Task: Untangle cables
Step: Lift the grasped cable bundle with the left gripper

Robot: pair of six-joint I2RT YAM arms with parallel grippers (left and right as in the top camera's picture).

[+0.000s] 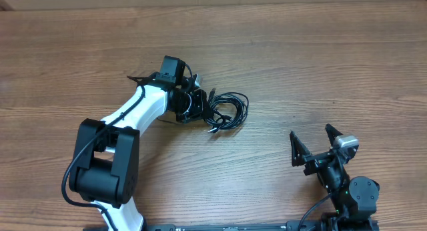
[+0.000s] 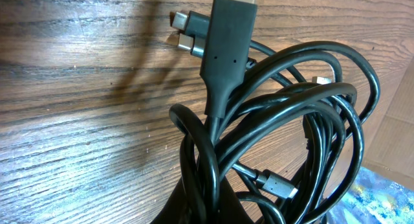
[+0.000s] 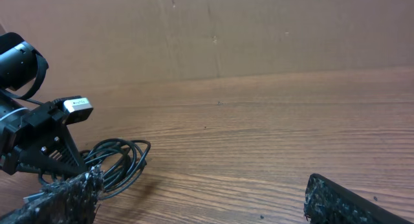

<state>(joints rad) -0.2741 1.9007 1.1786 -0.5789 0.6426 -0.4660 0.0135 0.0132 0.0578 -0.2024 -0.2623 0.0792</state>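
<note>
l gripper (image 1: 199, 105) at cables (image 1: 225, 112), gap unseen

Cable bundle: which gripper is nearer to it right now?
Left. The left gripper is right against the cable bundle, at its edge. The right gripper sits open far off to the side, well apart from it.

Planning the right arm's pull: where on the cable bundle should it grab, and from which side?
Probably the right-edge outer loops of the cables, coming from the right: they bulge free toward the right gripper, while the left gripper crowds the left edge.
</note>
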